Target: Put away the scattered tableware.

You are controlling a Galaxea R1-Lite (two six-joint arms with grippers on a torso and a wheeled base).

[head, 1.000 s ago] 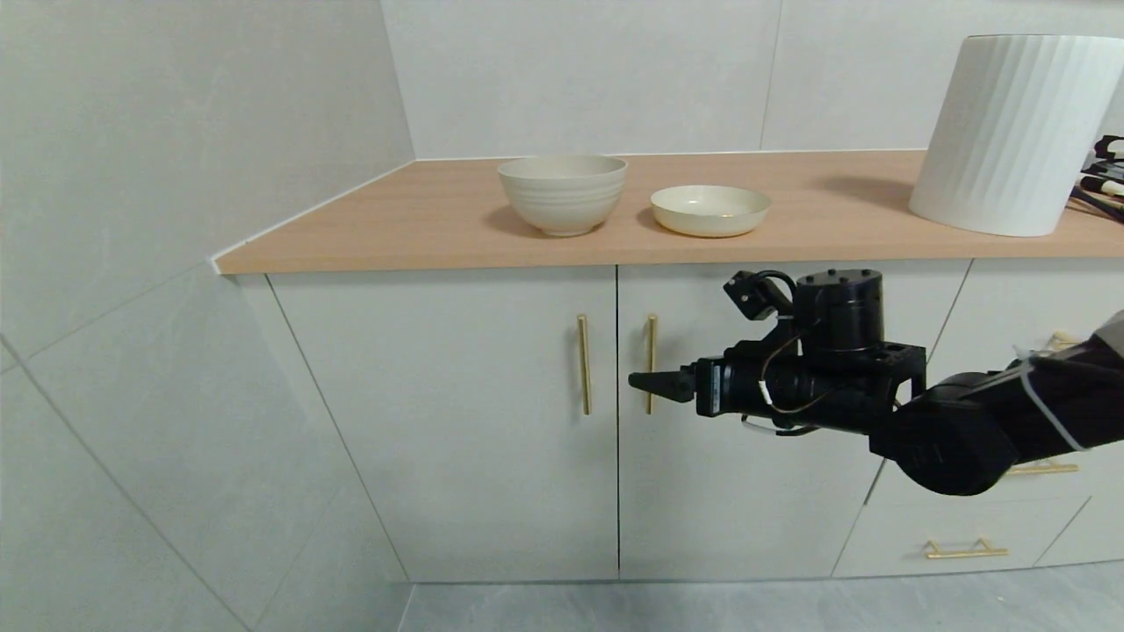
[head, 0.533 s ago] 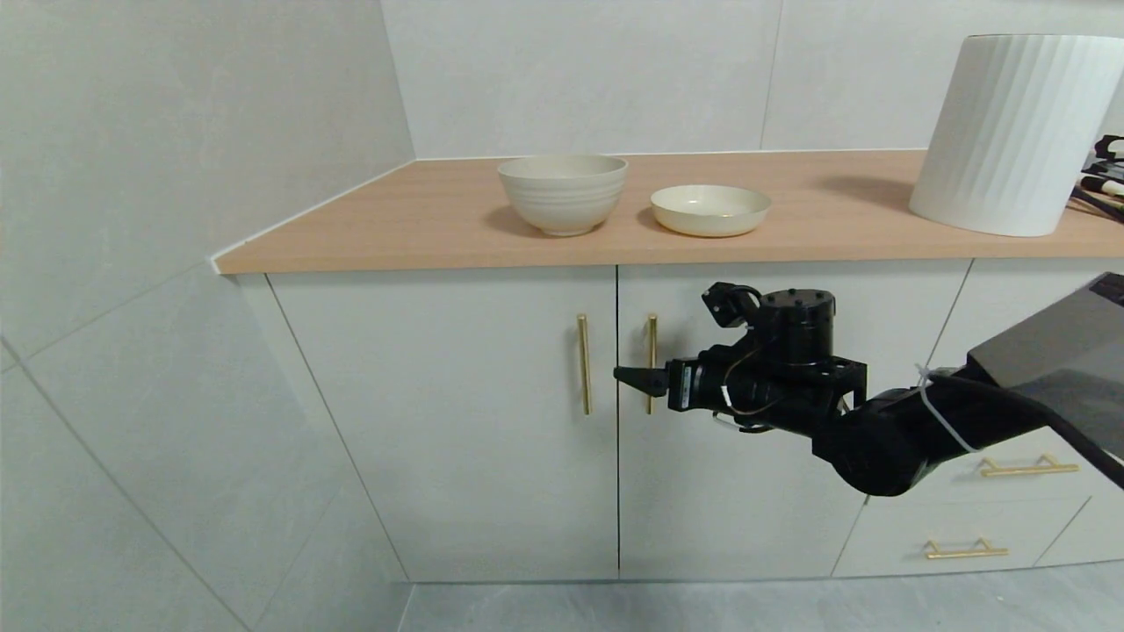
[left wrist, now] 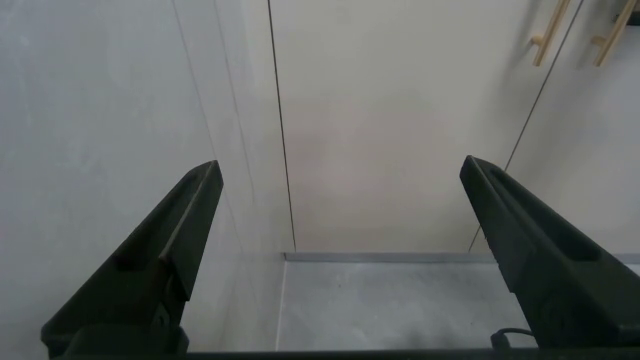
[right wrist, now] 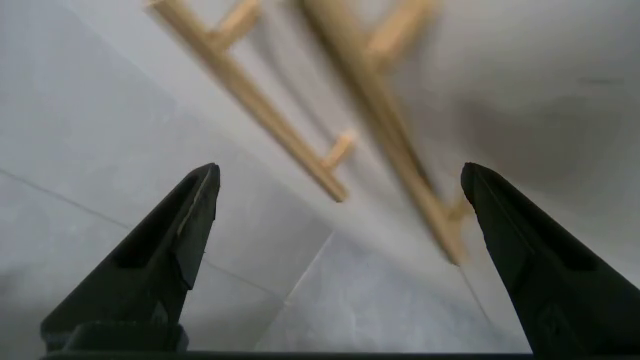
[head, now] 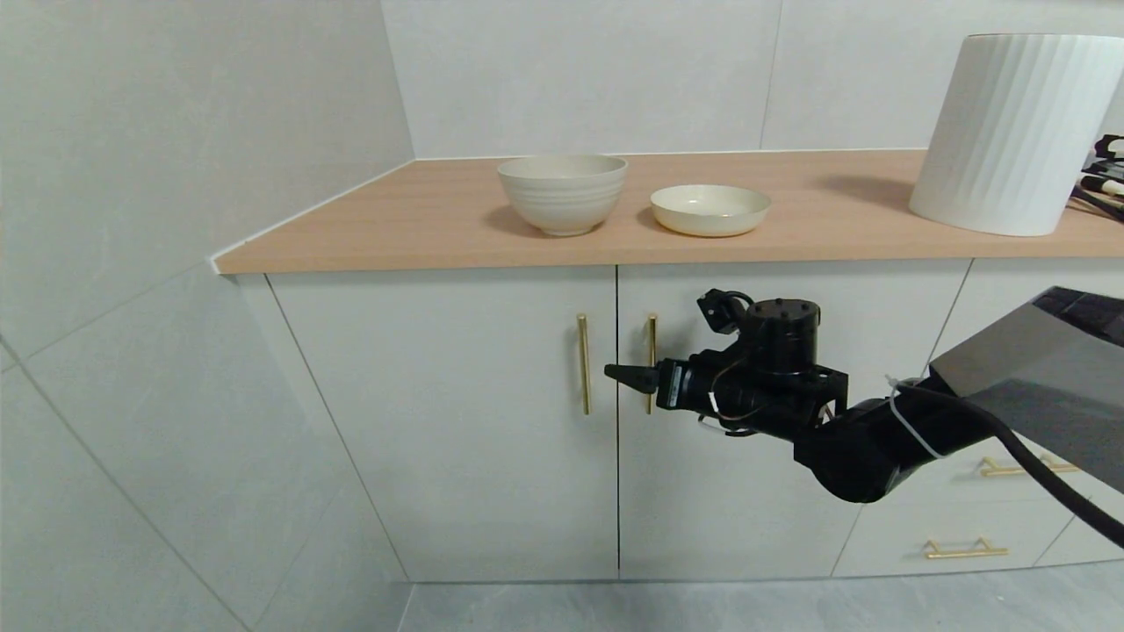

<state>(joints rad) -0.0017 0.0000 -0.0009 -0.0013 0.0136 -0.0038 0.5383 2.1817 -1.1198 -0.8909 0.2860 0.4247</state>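
Tableware sits on the wooden counter (head: 395, 230): a ribbed beige bowl (head: 562, 193) stands upright, and a shallow cream dish (head: 710, 209) lies just to its right, the two close but apart. Both are near the counter's front edge, above the seam between two cabinet doors.

Below them, the right pincer (head: 625, 376) is level with the doors' upright brass handles, its tip in front of the gap between the left handle (head: 584, 364) and the right handle (head: 652, 349). In the right wrist view its fingers (right wrist: 180, 240) are spread wide with nothing between them, and both handles pass across the space ahead; whether it touches either handle cannot be told. The left pincer (left wrist: 340, 170) is also spread wide and holds nothing, facing the lower part of a pale cabinet door (left wrist: 400, 130) and the grey floor (left wrist: 400, 300).

Far right on the counter stands a tall white ribbed container (head: 1019, 132), well apart from the dish, with some dark utensils (head: 1102, 180) beside it. Drawers with brass pulls (head: 964, 550) are at lower right. Pale tiled walls (head: 571, 70) meet at the counter's left corner.
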